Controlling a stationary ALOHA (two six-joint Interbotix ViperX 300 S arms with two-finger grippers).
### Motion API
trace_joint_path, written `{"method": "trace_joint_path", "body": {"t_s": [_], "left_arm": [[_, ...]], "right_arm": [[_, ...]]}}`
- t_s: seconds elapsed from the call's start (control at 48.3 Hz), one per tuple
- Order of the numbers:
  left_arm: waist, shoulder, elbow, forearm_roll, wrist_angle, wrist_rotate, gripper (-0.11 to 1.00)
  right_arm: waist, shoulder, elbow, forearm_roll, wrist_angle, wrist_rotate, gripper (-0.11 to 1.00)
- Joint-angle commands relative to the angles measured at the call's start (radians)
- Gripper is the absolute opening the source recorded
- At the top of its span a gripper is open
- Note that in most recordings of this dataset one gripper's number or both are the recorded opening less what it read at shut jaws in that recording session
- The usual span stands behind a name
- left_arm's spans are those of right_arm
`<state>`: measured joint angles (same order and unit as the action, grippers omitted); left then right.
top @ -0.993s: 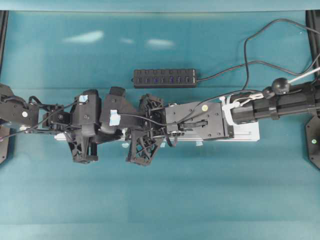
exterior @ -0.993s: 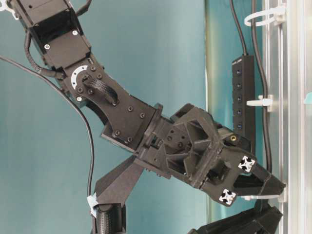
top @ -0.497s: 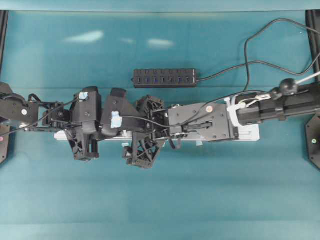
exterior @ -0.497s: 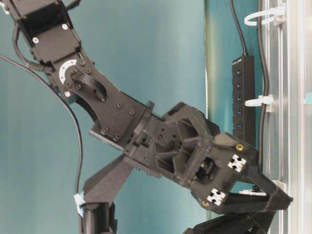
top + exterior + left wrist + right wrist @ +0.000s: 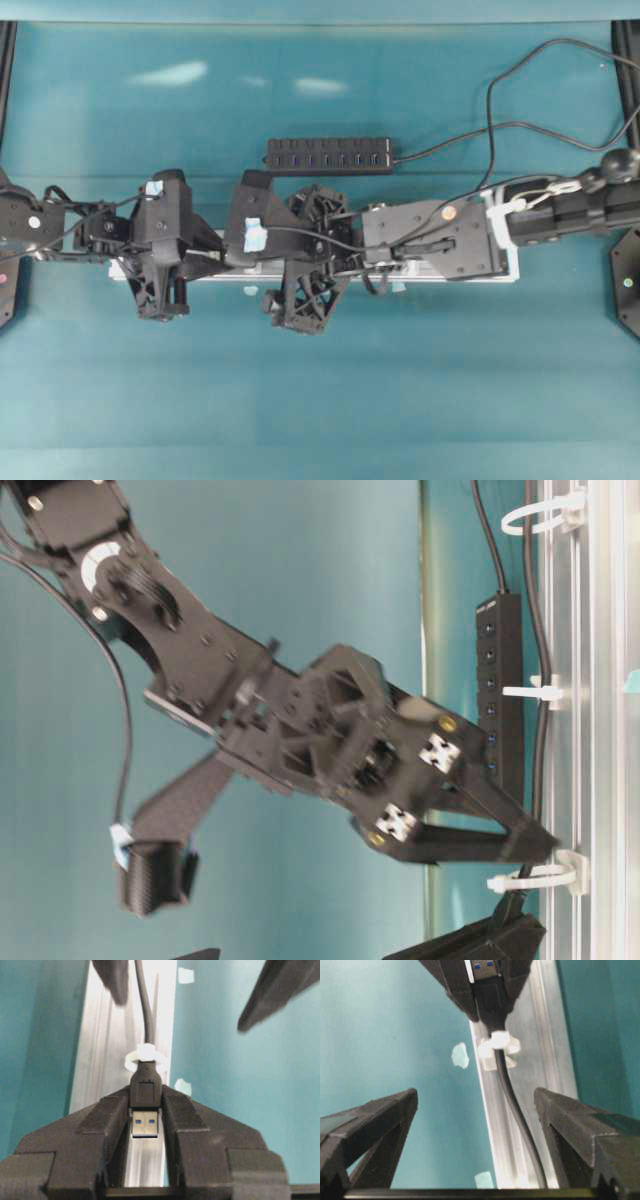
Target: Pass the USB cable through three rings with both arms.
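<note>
While the left gripper [image 5: 146, 1110] clenched the plug, the right gripper [image 5: 475, 1110] stood released over the rail.

Gripped between the left jaws, the USB cable [image 5: 141, 1005] had its plug just past one white ring [image 5: 142, 1057] on the silver rail [image 5: 107, 1050], the cord running back through that ring and along the rail. From table level, two more rings [image 5: 535, 692] sat on the rail with the cord passing them. The right jaws were spread wide, one on each side of the cord, touching nothing. A black hub [image 5: 329, 156] lay on the teal table [image 5: 320, 400] behind the arms.
</note>
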<state>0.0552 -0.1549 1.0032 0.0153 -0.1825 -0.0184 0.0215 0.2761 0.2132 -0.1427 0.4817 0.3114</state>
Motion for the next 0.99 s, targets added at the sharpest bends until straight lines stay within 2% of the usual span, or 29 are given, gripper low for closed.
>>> {"method": "trace_joint_path", "body": {"t_s": [0.0, 0.414, 0.972], "left_arm": [[0.002, -0.028, -0.006, 0.002, 0.014, 0.003, 0.21], [0.002, -0.077, 0.017, 0.002, 0.035, 0.002, 0.21], [0.000, -0.179, 0.012, 0.002, 0.152, 0.003, 0.21]], "right_arm": [[-0.003, -0.054, 0.006, -0.011, -0.006, 0.003, 0.84], [-0.021, -0.198, 0.132, -0.012, -0.014, 0.005, 0.84], [-0.021, -0.344, 0.282, -0.012, -0.100, 0.005, 0.84]]}}
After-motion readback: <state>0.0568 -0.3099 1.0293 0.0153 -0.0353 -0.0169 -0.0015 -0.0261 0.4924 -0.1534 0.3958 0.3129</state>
